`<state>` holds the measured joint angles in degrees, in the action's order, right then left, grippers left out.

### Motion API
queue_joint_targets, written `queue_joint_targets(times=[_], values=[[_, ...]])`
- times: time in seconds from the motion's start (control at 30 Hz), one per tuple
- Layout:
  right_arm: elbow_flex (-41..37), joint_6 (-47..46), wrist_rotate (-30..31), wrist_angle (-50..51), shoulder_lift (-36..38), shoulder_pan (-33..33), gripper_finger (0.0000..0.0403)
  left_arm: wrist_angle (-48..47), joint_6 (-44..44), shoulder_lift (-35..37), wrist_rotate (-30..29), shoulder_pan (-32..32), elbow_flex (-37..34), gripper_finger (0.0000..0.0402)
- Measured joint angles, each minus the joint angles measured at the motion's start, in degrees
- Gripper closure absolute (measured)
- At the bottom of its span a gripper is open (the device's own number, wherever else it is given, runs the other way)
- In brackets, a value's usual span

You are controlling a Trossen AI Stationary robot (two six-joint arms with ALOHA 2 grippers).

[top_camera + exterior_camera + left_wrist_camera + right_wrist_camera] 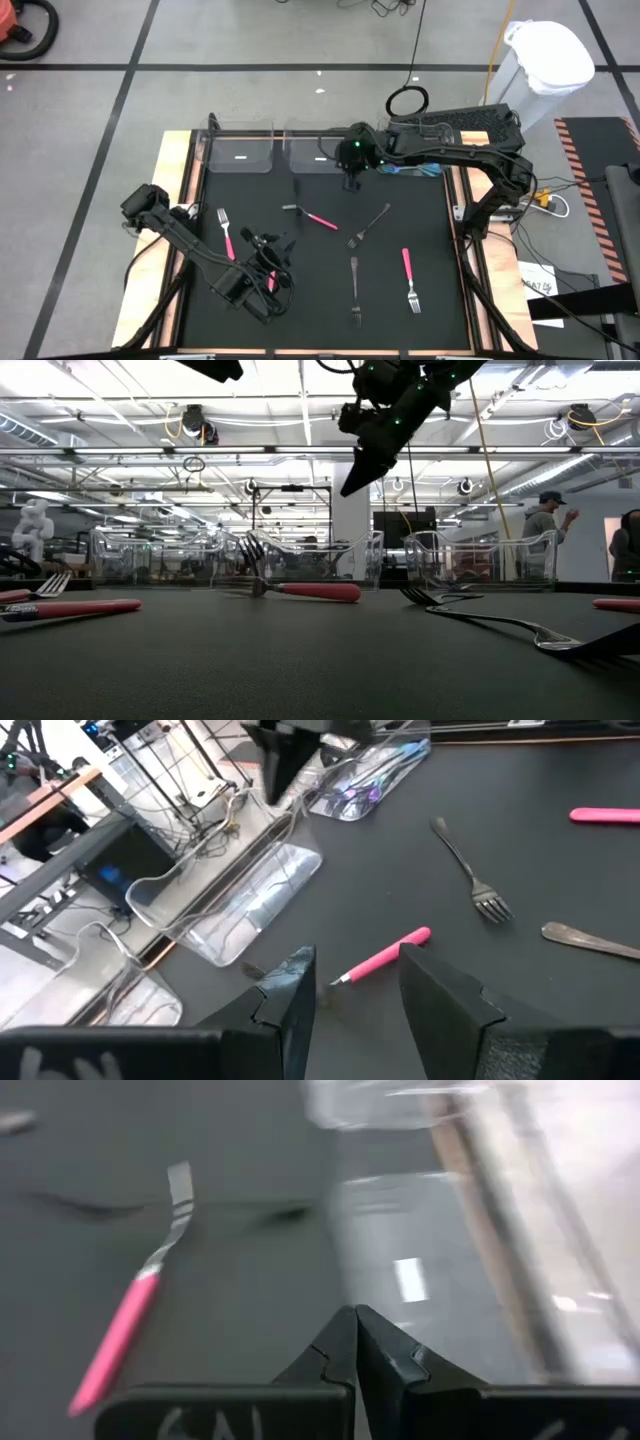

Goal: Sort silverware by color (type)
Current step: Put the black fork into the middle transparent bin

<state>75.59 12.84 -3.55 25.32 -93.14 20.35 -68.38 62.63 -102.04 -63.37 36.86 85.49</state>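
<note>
Silverware is lying scattered over the black mat (430,220): pink-handled fork (319,219) at centre, another pink-handled fork (409,279) toward 4 o'clock, all-metal fork (368,227) between them. Left gripper (262,262) is sitting at 8 o'clock, jaws partly apart; grasp unclear. Right gripper (352,183), clenched and empty, is hovering at 12 o'clock beside a clear bin (310,152).

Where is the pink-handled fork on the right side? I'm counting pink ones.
High view: the pink-handled fork lies near the mat's right front, right of a dark fork.
</note>
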Motion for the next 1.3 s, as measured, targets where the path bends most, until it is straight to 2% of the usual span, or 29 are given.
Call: queue_joint_targets(times=[0.1, 0.33, 0.43, 0.5, 0.7, 0.8, 0.87, 1.03, 1.1, 1.17, 1.3], values=[[0.0, 0.5, -4.1, 2.4, 0.0, -2.7, 0.0403, -0.2, 0.0, 0.0, 0.2, 0.0, 0.0, 0.0256], [-0.4, -0.9, -4.2, 7.0, 0.0, -13.6, 0.0403, -1.6, -0.2, 0.0, 0.2, -0.2, 0.0, 0.0256], [-4.1, -1.6, -4.2, 5.4, 0.7, -18.6, 0.0403, -0.5, 0.0, 0.0, 0.2, -0.2, 0.0, 0.0256], [-8.9, -2.0, -4.2, 1.4, 1.8, -21.4, 0.0403, 0.7, -0.1, 0.0, 0.2, -0.1, -0.2, 0.0256], [-27.3, -5.4, -3.6, -23.9, 4.4, -27.1, 0.0403, 5.9, -4.3, 0.0, 0.4, -0.5, -3.8, 0.0239], [-32.4, -7.5, 0.0, -32.1, 4.7, -29.2, 0.0403, 13.4, -9.1, -0.1, 3.5, -1.8, -7.2, 0.0202], [-33.3, -7.6, 0.6, -31.8, 4.7, -30.1, 0.0403, 18.8, -14.1, -0.1, 4.0, -2.7, -9.1, 0.017], [-32.9, -7.4, 0.5, -31.8, 4.7, -31.8, 0.0403, 38.0, -35.2, -0.1, 4.0, -5.6, -14.1, 0.0108], [-32.6, -6.8, 0.5, -31.7, 4.7, -32.4, 0.0403, 45.7, -45.0, -0.1, 4.0, -6.2, -16.9, 0.0103], [-31.9, -6.3, 0.5, -31.7, 4.7, -32.8, 0.0403, 52.1, -51.0, -0.9, 5.0, -6.5, -19.9, 0.0108], [-30.7, -5.5, 0.4, -30.3, 4.7, -33.9, 0.0403, 54.6, -50.8, -1.5, 10.1, -9.4, -24.8, 0.013]])
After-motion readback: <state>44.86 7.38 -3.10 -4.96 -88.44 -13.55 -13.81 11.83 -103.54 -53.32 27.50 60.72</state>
